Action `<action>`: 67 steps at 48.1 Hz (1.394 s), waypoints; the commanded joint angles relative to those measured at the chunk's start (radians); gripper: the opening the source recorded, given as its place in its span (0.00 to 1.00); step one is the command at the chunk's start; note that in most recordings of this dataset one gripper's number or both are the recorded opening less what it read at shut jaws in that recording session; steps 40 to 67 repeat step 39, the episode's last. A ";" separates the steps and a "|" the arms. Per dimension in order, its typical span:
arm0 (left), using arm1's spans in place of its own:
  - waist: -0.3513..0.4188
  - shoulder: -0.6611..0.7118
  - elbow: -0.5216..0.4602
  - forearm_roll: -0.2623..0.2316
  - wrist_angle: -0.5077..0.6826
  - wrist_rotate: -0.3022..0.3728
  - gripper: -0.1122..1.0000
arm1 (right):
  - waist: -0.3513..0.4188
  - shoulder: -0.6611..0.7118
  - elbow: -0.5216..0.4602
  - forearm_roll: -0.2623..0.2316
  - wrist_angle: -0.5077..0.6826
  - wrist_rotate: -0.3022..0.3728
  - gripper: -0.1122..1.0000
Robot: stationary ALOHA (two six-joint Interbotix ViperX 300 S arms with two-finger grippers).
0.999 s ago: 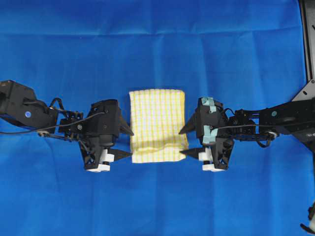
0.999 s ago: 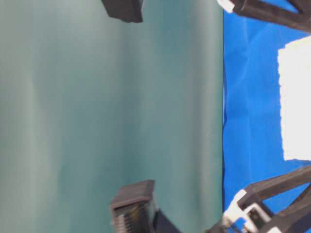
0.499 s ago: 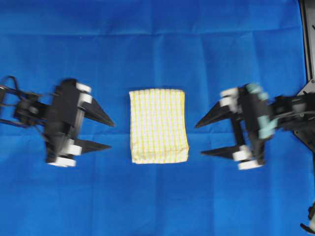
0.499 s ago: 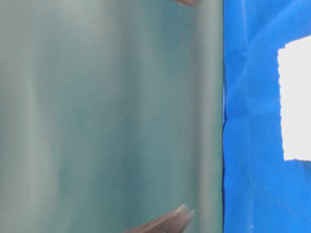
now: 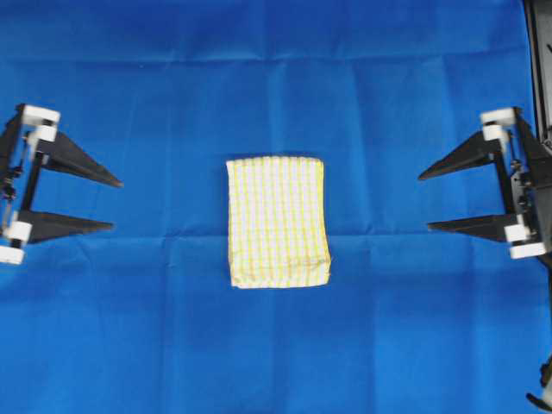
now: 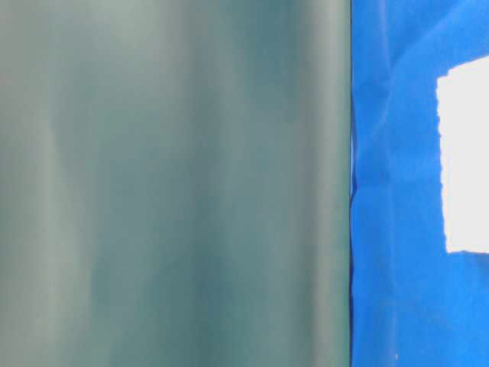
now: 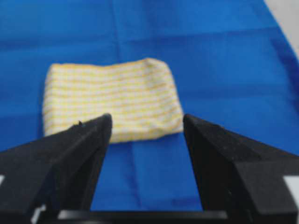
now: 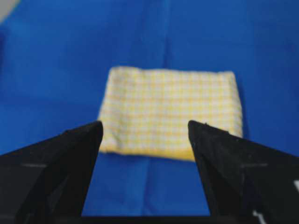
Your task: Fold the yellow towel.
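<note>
Lying folded into a compact rectangle, the yellow towel sits at the middle of the blue sheet, flat and touched by nothing. We see the left gripper at the left edge of the overhead view, its jaws spread apart and empty, tips pointing toward the towel but well apart from it. The right gripper mirrors it at the right edge, likewise spread wide with nothing between its fingers. Both wrist views show the towel beyond the parted tips

Black tapered fingers — white mounting blocks
</note>
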 commanded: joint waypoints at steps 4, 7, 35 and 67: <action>0.025 -0.086 0.081 0.002 -0.063 0.002 0.61 | -0.012 -0.078 0.034 -0.008 0.002 -0.003 0.77; 0.028 -0.124 0.124 0.002 -0.094 0.002 0.61 | -0.014 -0.115 0.066 -0.008 -0.002 -0.002 0.77; 0.060 -0.291 0.319 0.002 -0.163 0.005 0.61 | -0.028 -0.123 0.207 0.023 -0.164 0.009 0.77; 0.060 -0.293 0.318 0.002 -0.163 0.005 0.61 | -0.028 -0.123 0.209 0.026 -0.164 0.009 0.77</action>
